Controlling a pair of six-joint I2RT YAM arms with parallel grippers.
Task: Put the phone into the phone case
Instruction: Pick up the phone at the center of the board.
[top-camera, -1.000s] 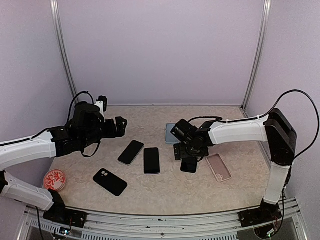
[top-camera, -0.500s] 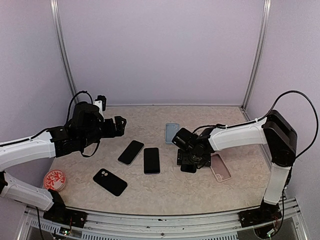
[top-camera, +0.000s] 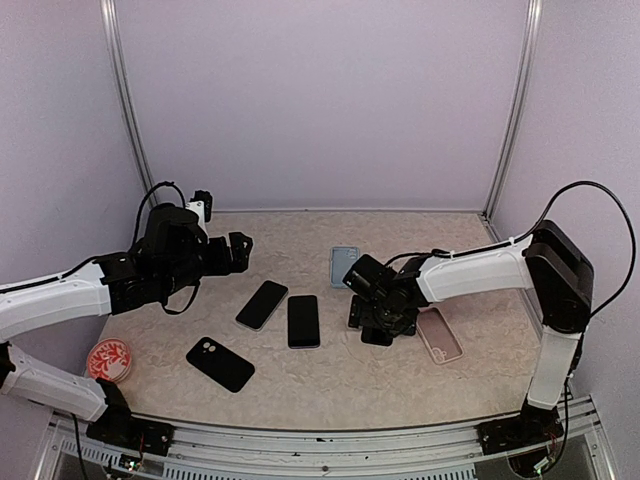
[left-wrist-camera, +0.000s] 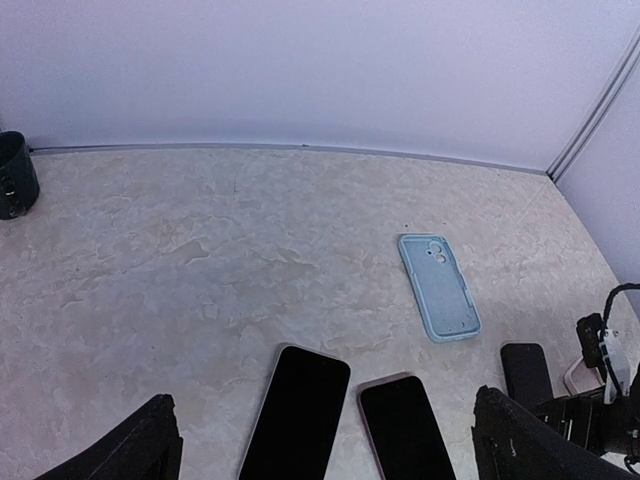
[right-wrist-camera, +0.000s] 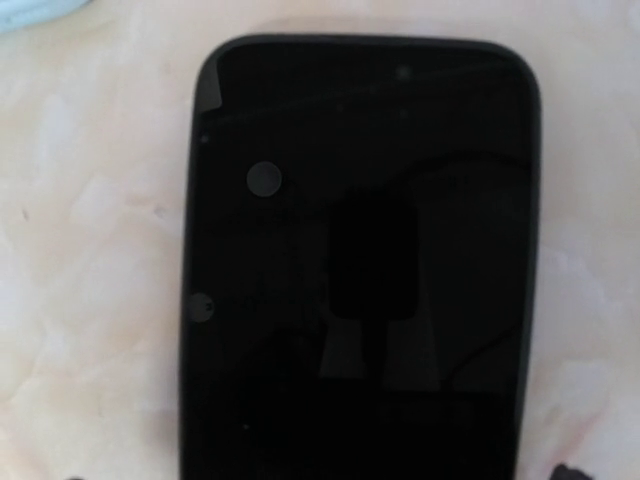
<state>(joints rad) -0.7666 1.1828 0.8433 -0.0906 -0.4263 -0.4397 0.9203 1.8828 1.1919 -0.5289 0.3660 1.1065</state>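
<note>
A small black phone (top-camera: 378, 336) lies face up on the table just left of an empty pink phone case (top-camera: 438, 335). My right gripper (top-camera: 381, 312) hangs low right over it, open. In the right wrist view the phone's dark screen (right-wrist-camera: 360, 250) fills the middle of the frame and only the gripper's (right-wrist-camera: 318, 474) tips peek in at the bottom corners. A light blue case (top-camera: 344, 266) lies further back. Two larger black phones (top-camera: 262, 304) (top-camera: 303, 321) lie mid-table. My left gripper (top-camera: 236, 250) is open and raised at the left; its view shows those phones (left-wrist-camera: 298, 410) (left-wrist-camera: 405, 425) between its fingers (left-wrist-camera: 140, 450).
A black case (top-camera: 220, 363) with a camera cutout lies near the front left, and a red round object (top-camera: 108, 360) sits at the left edge. The left wrist view also shows the blue case (left-wrist-camera: 438, 287), the small phone (left-wrist-camera: 525, 372) and a dark cup-like object (left-wrist-camera: 15, 175).
My right gripper has come down and shifted slightly over the small black phone, still open. The left arm has barely moved.
</note>
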